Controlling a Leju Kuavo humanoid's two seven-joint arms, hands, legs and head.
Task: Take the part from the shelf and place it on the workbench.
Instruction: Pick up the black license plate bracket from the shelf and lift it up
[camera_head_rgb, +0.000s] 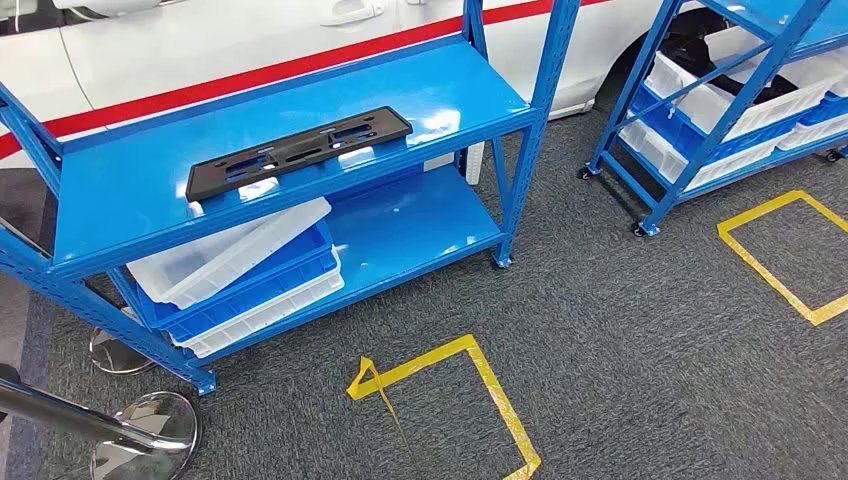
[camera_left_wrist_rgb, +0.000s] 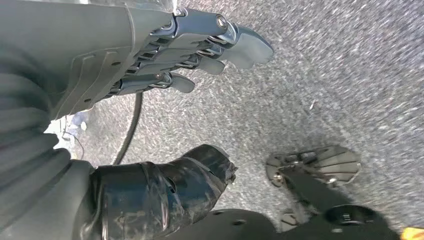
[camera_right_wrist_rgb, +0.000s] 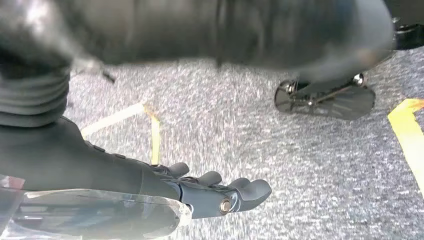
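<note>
A long flat black plastic part (camera_head_rgb: 297, 150) with several cut-outs lies on the top board of the blue shelf (camera_head_rgb: 130, 185), near its front edge. My left hand (camera_left_wrist_rgb: 165, 65) hangs above grey carpet, its fingers held straight and apart from the thumb, holding nothing. My right hand (camera_right_wrist_rgb: 200, 192) also hangs over the carpet with fingers extended and nothing in it.
White and blue trays (camera_head_rgb: 235, 270) are stacked on the shelf's lower board. A second blue rack (camera_head_rgb: 720, 100) with white bins stands at the right. Yellow tape squares (camera_head_rgb: 470, 400) mark the grey carpet. A chrome stand base (camera_head_rgb: 145, 435) sits at bottom left; a white car (camera_head_rgb: 250, 40) stands behind.
</note>
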